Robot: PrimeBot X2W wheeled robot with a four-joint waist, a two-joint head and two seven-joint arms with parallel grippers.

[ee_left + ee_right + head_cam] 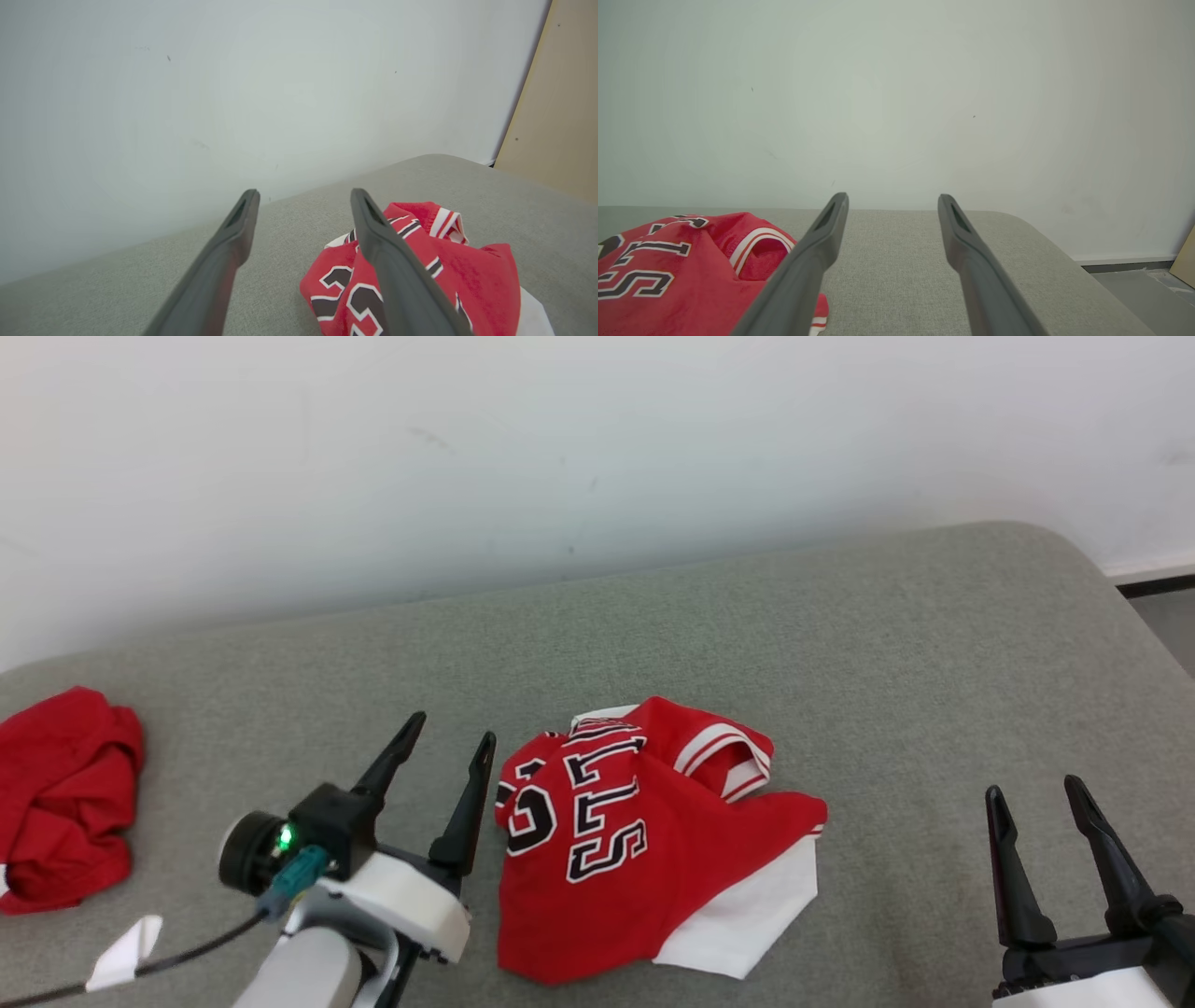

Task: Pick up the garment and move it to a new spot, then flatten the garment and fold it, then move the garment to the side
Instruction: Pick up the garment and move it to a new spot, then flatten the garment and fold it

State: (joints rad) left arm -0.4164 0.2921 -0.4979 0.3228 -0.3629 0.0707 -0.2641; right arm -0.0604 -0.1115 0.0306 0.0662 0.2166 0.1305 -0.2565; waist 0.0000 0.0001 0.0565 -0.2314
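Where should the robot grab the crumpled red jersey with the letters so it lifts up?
Probably the striped-trim opening of the jersey: it stands up as a fold off the grey padded surface. Come down from above on its right side with the open right end effector.

On the red jersey [644,840] we read black, white-edged letters ending "LLS"; the number at its nine o'clock is folded and unreadable.
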